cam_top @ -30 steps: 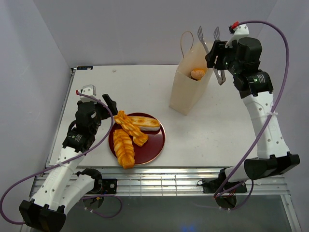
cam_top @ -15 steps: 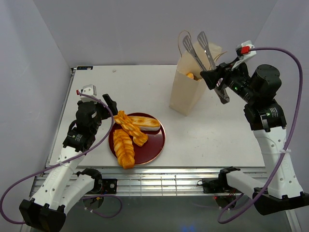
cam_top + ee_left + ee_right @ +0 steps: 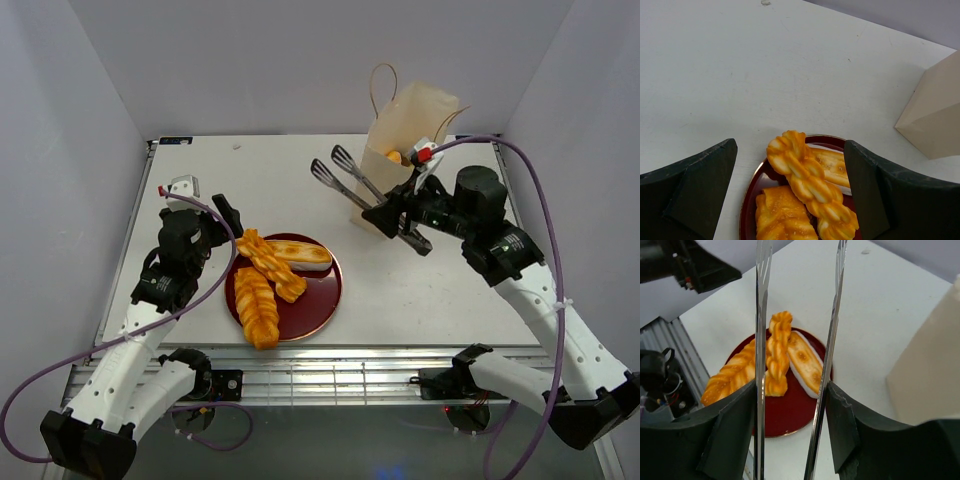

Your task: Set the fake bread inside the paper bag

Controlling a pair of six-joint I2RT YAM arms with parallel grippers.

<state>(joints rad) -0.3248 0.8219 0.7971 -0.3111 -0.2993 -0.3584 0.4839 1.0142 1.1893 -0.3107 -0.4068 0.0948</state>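
Note:
Three pieces of fake bread lie on the dark red plate [image 3: 322,300]: a braided loaf [image 3: 268,262], a second braided loaf [image 3: 257,308] and a pale long roll [image 3: 300,253]. An orange piece [image 3: 398,157] shows inside the paper bag [image 3: 400,190] at the back right. My right gripper [image 3: 396,215] is shut on the metal tongs [image 3: 350,180]. The tongs are spread, empty, and point left over the table between bag and plate. My left gripper [image 3: 226,218] is open and empty just left of the plate. The left wrist view shows the loaf [image 3: 810,180] between its fingers [image 3: 700,190].
In the right wrist view the tong arms [image 3: 761,340] frame the plate [image 3: 790,415], the braided loaf [image 3: 777,350] and the roll [image 3: 805,360], with the bag [image 3: 930,370] at the right. White walls enclose the table on three sides. The bag's handles [image 3: 378,85] stand up.
My right arm has swung the tongs from above the bag's mouth down and to the left, toward the plate, leaving the orange piece in the bag. The left arm has not moved.

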